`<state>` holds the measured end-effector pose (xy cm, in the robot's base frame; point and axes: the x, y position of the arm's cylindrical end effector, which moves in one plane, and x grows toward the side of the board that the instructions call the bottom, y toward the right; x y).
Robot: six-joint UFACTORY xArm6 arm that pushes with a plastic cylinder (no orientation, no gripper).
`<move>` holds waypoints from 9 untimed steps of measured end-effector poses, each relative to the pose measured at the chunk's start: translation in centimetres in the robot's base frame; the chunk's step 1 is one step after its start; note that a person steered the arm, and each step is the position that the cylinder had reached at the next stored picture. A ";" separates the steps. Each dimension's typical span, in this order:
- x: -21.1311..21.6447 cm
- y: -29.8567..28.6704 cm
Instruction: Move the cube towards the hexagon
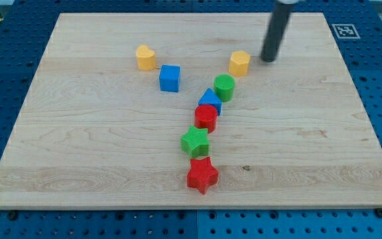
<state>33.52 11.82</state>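
Observation:
The blue cube (170, 78) sits left of the board's middle, near the view's top. The red cylinder (205, 117) lies lower and to the right, in a line of blocks running down the middle. My tip (268, 60) rests on the board near the view's top right, just right of the yellow hexagonal block (239, 63) and far right of the blue cube. The rod rises from the tip out of the view's top.
A yellow heart-like block (146, 58) lies up-left of the cube. A green cylinder (224, 87), a blue triangle (210, 100), a green star (195, 141) and a red star (202, 174) form the line. The wooden board (78, 153) sits on a blue pegboard.

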 end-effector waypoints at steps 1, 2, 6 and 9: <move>-1.4 -4.2; -3.2 -7.1; 2.5 -32.3; 5.5 -26.6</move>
<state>38.99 -14.74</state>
